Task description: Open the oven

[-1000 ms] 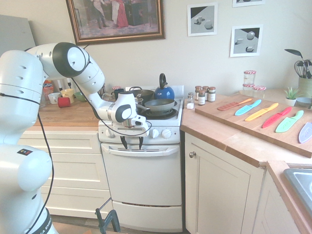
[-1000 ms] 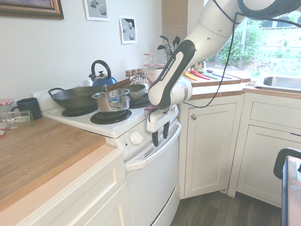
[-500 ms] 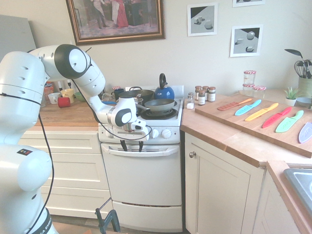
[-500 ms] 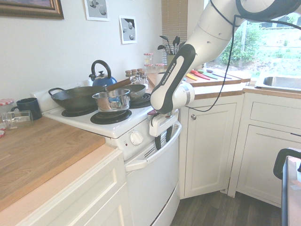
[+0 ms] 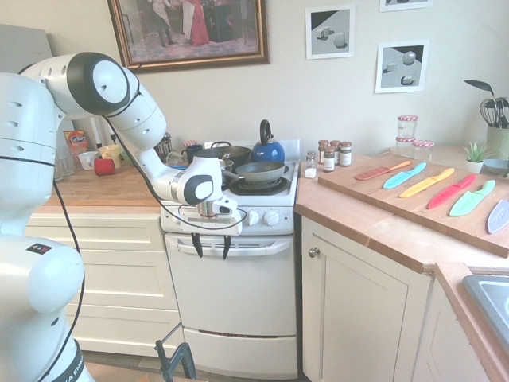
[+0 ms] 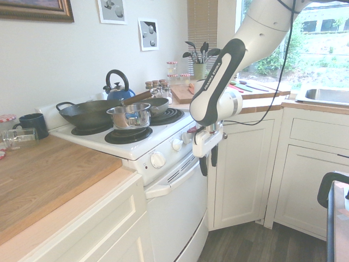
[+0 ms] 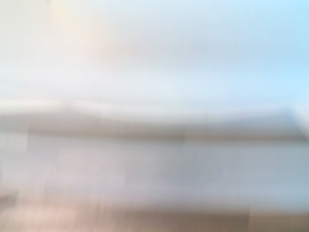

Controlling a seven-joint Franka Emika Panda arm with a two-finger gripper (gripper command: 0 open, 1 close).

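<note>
Near: gripper [image 5: 212,257], fingers parted, holding nothing, close to the bar handle [image 5: 266,249]. Beyond: oven [image 5: 235,298], between cream drawers [image 5: 119,274] (left) and cabinet [image 5: 362,298] (right), door shut. Grasping and the entire opening apparently remain.

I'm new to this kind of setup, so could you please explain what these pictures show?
The machine is a white robot arm ending in a two-finger gripper. Two pictures come from outside cameras, seeing it from opposite sides; the third comes from its wrist and is too blurred to read well.

The gripper's fingers are apart, pointing down near the bar handle of the white oven, whose door is closed. Nothing is held.

On the stovetop are a wok, a steel pot, a pan and a blue kettle.
</note>
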